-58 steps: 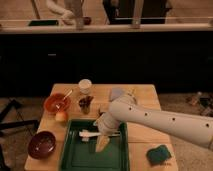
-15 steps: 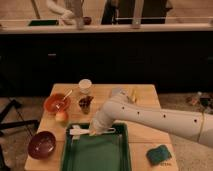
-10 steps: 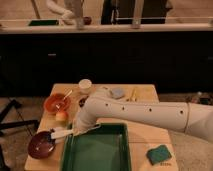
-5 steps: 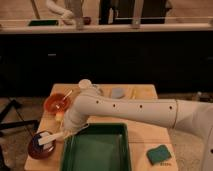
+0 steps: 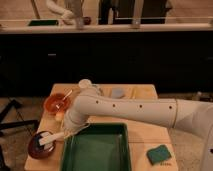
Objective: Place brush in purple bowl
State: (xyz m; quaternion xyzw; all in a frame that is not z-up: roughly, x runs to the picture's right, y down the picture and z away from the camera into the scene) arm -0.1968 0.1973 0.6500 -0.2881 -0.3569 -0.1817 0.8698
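The gripper [image 5: 66, 132] hung over the tabletop [image 5: 142, 137] between the green tray [image 5: 95, 150] and the purple bowl [image 5: 34, 150]. The brush [image 5: 50, 138] reached from the gripper out over the purple bowl. Whether the gripper still grasped it or had released it could not be told.

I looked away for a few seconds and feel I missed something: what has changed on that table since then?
The arm swung left, and its claw carried the white brush out of the green tray to the purple bowl, where the brush is now over the bowl. The orange bowl, the white cup and the green sponge stayed put.
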